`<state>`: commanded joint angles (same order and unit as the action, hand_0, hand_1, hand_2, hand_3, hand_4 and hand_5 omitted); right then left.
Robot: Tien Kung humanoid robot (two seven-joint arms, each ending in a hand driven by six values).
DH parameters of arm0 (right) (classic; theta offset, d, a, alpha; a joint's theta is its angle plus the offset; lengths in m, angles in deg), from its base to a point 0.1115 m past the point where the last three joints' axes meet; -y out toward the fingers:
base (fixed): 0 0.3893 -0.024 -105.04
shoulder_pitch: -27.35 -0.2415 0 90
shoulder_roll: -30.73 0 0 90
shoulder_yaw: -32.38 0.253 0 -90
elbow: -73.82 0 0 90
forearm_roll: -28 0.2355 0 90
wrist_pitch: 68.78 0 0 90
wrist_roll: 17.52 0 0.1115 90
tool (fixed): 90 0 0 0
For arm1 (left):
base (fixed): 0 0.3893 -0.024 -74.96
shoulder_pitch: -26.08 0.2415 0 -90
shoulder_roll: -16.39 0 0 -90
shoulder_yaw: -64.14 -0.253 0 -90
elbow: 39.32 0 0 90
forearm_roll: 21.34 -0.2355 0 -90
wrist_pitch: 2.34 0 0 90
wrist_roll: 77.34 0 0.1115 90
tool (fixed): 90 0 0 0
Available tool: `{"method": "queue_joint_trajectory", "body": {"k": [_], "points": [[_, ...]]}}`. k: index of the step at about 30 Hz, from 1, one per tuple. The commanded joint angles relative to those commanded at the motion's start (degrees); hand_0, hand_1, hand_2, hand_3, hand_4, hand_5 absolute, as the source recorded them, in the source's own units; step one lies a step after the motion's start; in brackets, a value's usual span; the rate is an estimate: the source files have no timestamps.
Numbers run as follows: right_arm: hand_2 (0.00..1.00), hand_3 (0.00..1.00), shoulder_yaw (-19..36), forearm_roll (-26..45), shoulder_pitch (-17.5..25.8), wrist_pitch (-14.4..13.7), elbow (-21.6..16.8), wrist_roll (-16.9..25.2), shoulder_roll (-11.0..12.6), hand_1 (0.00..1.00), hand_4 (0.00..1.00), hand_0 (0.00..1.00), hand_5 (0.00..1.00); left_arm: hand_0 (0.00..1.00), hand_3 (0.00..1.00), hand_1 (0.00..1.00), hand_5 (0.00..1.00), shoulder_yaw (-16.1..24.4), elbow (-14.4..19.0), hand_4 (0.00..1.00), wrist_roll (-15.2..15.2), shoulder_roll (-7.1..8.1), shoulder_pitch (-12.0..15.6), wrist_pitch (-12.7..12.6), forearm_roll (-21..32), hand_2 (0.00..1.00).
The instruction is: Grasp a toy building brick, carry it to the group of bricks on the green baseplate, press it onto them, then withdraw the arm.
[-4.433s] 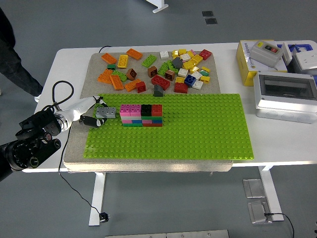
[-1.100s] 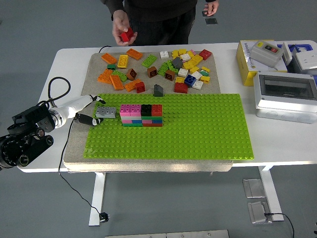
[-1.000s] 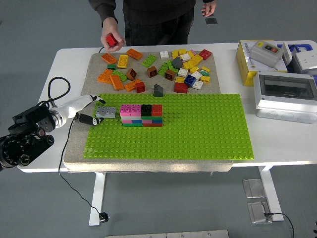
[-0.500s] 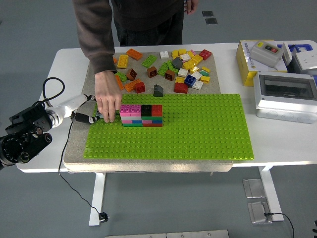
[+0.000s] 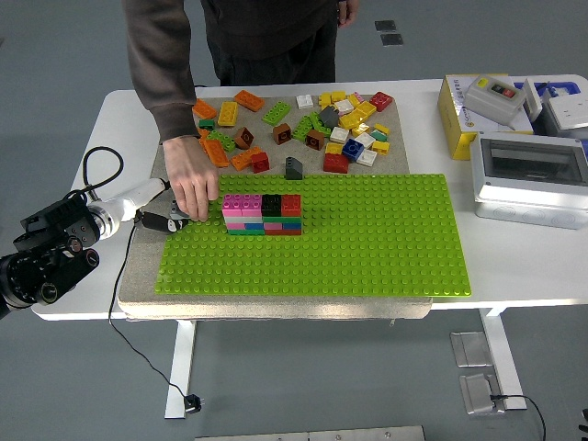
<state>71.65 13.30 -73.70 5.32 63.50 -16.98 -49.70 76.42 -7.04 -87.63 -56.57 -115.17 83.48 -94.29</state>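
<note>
On the green baseplate (image 5: 367,239) stands the brick group (image 5: 263,213), several layers high with pink, black and red bricks on top. A person's hand (image 5: 193,188) reaches down from the far side and rests just left of the group, covering the spot where the grey brick lay. Only a sliver of grey shows under it. My left hand (image 5: 158,217) sits at the baseplate's left edge, right beside the person's hand, its fingers spread and holding nothing. The right arm is out of view.
Several loose bricks (image 5: 312,124) in orange, yellow, red, green and white lie on the mat behind the baseplate. A grey plastic box (image 5: 528,175) and a yellow box (image 5: 459,115) stand at the right. A black cable (image 5: 96,165) loops near my left wrist.
The person came to the table and picked up a red brick, then reached down and put a hand over the grey brick beside the group. My left hand has drawn back slightly to the left.
</note>
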Motion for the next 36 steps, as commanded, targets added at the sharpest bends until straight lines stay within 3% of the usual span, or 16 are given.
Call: {"method": "queue_joint_trajectory", "body": {"k": [23,24,35,36], "points": [[0.786,0.675,-0.4,0.5,-0.3,0.0,0.0,0.1,-0.2,0.787,0.386,0.735,0.755,0.935,0.782,0.953,0.294,-1.0,-0.7,0.697,0.2,-0.42,-0.5,-0.1,0.9,0.984],[0.786,0.675,-0.5,0.5,-0.3,0.0,0.0,0.2,-0.2,0.787,0.386,0.735,0.755,0.935,0.716,0.952,0.280,-1.1,-0.8,0.676,0.2,-0.49,-0.6,-0.1,0.9,0.983],[0.786,0.674,-1.1,1.0,-0.4,0.0,0.0,0.3,-0.1,0.787,0.385,0.735,0.758,0.935,0.669,0.952,0.279,-1.7,-1.4,0.670,0.4,-0.56,-0.5,-0.1,1.8,0.983],[0.786,0.673,-1.1,1.0,-0.4,0.0,0.0,0.3,-0.1,0.787,0.385,0.735,0.756,0.933,0.613,0.951,0.253,-1.7,-1.4,0.628,0.4,-0.58,-0.5,-0.1,1.8,0.981]]}}
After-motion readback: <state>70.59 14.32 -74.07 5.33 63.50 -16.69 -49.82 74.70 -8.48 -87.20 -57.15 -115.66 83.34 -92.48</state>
